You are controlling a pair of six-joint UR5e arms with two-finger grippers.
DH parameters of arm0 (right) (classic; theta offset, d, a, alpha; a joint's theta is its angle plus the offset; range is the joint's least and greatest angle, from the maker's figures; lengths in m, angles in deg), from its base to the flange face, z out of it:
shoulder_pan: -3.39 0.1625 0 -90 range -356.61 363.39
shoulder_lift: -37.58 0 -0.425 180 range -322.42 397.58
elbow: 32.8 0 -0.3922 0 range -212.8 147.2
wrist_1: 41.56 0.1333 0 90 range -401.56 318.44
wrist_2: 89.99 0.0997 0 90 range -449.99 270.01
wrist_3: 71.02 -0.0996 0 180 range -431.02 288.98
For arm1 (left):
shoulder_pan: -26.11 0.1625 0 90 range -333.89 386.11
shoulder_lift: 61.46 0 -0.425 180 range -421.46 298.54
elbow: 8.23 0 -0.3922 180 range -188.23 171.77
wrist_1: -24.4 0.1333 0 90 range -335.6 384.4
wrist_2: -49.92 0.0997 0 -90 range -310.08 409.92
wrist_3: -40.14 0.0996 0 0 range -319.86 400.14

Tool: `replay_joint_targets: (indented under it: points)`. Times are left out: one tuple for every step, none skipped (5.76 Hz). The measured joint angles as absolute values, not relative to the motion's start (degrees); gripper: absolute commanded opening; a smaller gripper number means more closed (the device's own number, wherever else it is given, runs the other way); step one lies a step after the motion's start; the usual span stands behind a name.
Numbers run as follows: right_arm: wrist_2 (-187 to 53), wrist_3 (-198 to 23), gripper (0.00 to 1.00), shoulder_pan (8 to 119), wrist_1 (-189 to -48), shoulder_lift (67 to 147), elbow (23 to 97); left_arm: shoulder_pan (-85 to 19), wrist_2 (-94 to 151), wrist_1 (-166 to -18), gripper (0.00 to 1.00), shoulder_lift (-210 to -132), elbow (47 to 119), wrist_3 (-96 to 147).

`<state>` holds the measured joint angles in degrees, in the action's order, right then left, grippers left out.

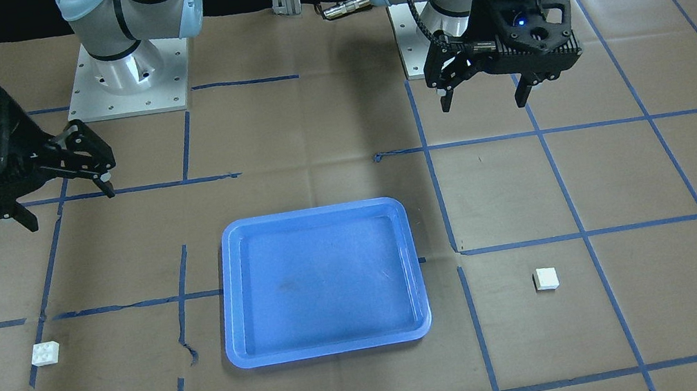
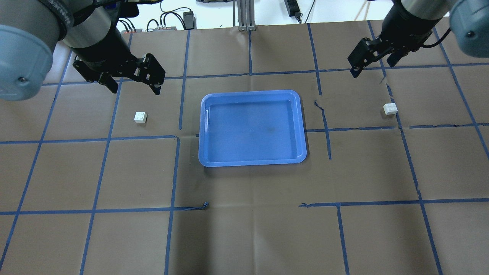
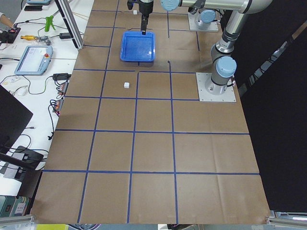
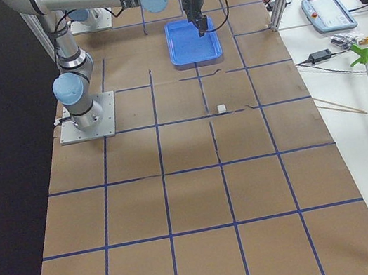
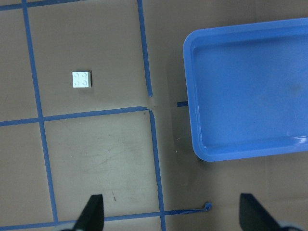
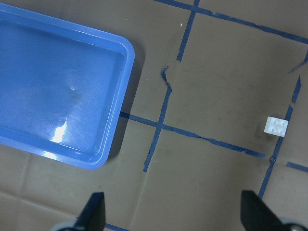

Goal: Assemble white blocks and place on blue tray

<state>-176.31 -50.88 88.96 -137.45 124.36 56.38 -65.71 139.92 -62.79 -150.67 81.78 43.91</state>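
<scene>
The blue tray (image 2: 252, 130) lies in the middle of the table and holds nothing; it also shows in the front view (image 1: 320, 284). One white block (image 2: 140, 117) lies studs up on the paper left of the tray, and shows in the left wrist view (image 5: 82, 80). The other white block (image 2: 390, 109) lies right of the tray, and shows in the right wrist view (image 6: 276, 126). My left gripper (image 2: 135, 89) hangs open and empty high above the table near the first block. My right gripper (image 2: 369, 68) hangs open and empty high near the second.
Brown paper with a grid of blue tape lines covers the table. The arm bases (image 1: 127, 77) stand on the robot's side. A metal post (image 2: 244, 15) rises at the far edge. Benches with tools and cables (image 3: 33, 52) run beyond the table's far side.
</scene>
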Motion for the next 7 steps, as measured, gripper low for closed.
replay_joint_targets:
  points:
    - [-178.15,-54.27,1.0,90.62,-137.16,124.21,56.31,-65.68,139.92,-62.81,0.99,-150.67,81.77,43.92]
    - [-178.78,-53.44,1.0,90.89,-137.29,123.84,56.3,-65.66,139.92,-62.83,0.99,-150.64,81.77,43.94]
    - [-178.85,-46.83,1.0,89.92,-137.82,123.49,56.45,-65.14,139.99,-62.85,0.99,-150.56,81.88,44.32]
    - [-178.64,-35.13,1.0,87.11,-138.22,123.03,56.65,-62.78,140.04,-62.82,0.99,-151.14,82.09,46.6]
    - [-178.31,-19.44,1.0,82.38,-138.33,122.06,56.76,-58.6,139.81,-62.05,0.99,-153.63,82.24,50.67]
    - [-177.84,-3.14,1.0,77.56,-138.34,120.43,56.85,-55.1,139.7,-59.08,0.99,-157.82,82.34,54.03]
    - [-176.11,11.92,1.0,73.62,-139.08,118.2,56.93,-53.1,139.7,-54.24,0.99,-162.53,82.63,57.3]
